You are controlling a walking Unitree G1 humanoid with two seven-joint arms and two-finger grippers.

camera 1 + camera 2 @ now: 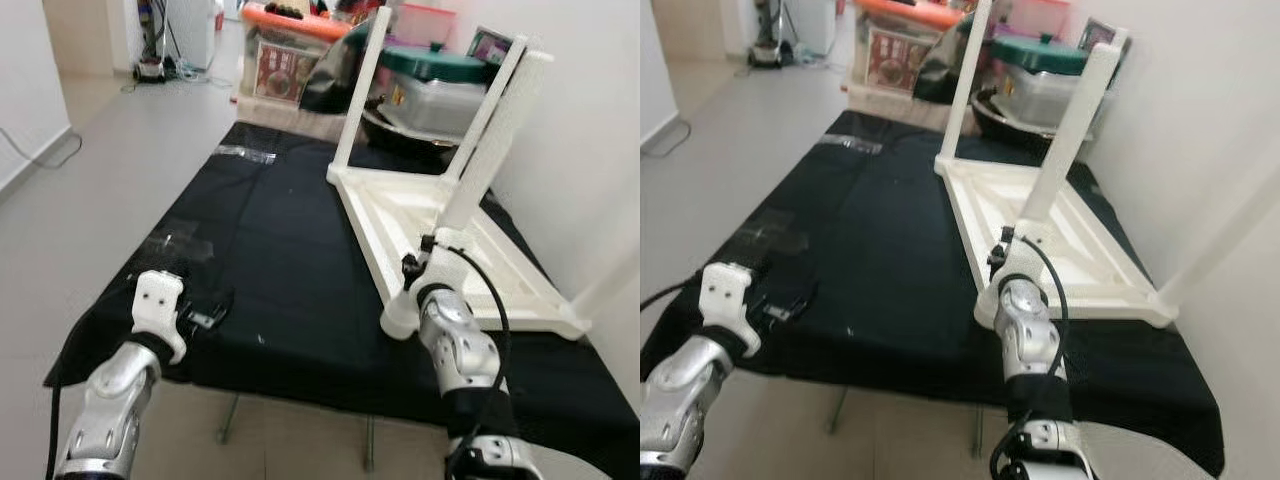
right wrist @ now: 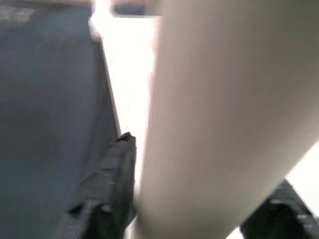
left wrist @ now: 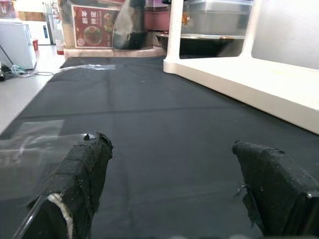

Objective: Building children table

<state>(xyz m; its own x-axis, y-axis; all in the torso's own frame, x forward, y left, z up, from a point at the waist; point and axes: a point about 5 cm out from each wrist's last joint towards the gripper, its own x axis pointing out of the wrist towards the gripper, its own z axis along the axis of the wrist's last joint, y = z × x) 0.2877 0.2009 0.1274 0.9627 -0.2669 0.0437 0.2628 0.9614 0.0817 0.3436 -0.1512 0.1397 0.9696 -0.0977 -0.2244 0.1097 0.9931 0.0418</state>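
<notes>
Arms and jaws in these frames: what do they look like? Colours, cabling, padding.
Both arms have glossy silver segmented shells with black joints. The left gripper sits on a white bracket with small holes; its fingers are black, wrapped in rough, fabric-like padding. The right gripper is black on a white mount, with a black cable looping from the wrist down the forearm. No markings visible.

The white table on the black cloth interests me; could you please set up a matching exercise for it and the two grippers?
Things:
1. white table
2. left gripper
3. right gripper
4. table leg

States:
A. fingers apart over bare black cloth
B. lying upside down
C. fingers closed around a leg
D. pointing upward, held near its base

Pairs: 1-B, 2-A, 3-C, 4-D
</notes>
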